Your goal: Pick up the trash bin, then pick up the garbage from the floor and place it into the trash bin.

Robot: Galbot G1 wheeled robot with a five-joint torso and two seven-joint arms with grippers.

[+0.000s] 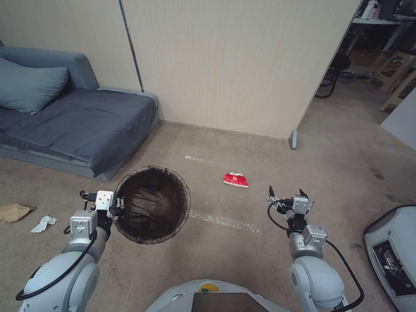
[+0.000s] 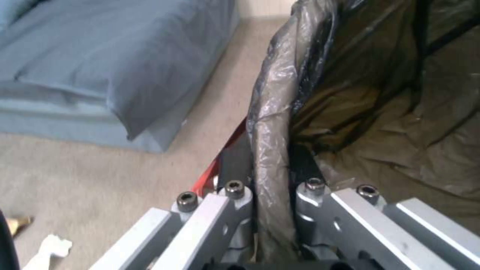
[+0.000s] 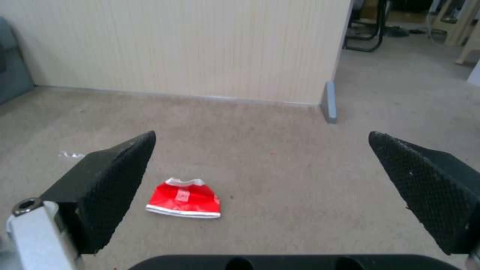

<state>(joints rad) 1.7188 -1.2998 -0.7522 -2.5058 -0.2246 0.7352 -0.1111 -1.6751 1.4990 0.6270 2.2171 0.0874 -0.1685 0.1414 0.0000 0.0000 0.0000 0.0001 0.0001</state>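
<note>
The trash bin (image 1: 152, 204), lined with a dark bag, hangs above the carpet with my left gripper (image 1: 116, 203) shut on its near-left rim. In the left wrist view the bag-covered rim (image 2: 272, 150) runs between the fingers (image 2: 235, 202). A red-white wrapper (image 1: 235, 180) lies flat on the floor ahead of the bin's right side. My right gripper (image 1: 287, 193) hovers open to the right of it, with the wrapper (image 3: 184, 198) ahead of its black pads (image 3: 107, 183). A crumpled brown paper bag (image 1: 13, 212) and a white tissue (image 1: 43, 223) lie at far left.
A blue-grey sofa (image 1: 73, 121) with a pillow stands at back left, close behind the bin. A beige partition wall (image 1: 225, 65) ends at a grey foot (image 1: 294, 139). Chairs and a desk stand beyond at right. A white machine (image 1: 392, 255) sits at lower right.
</note>
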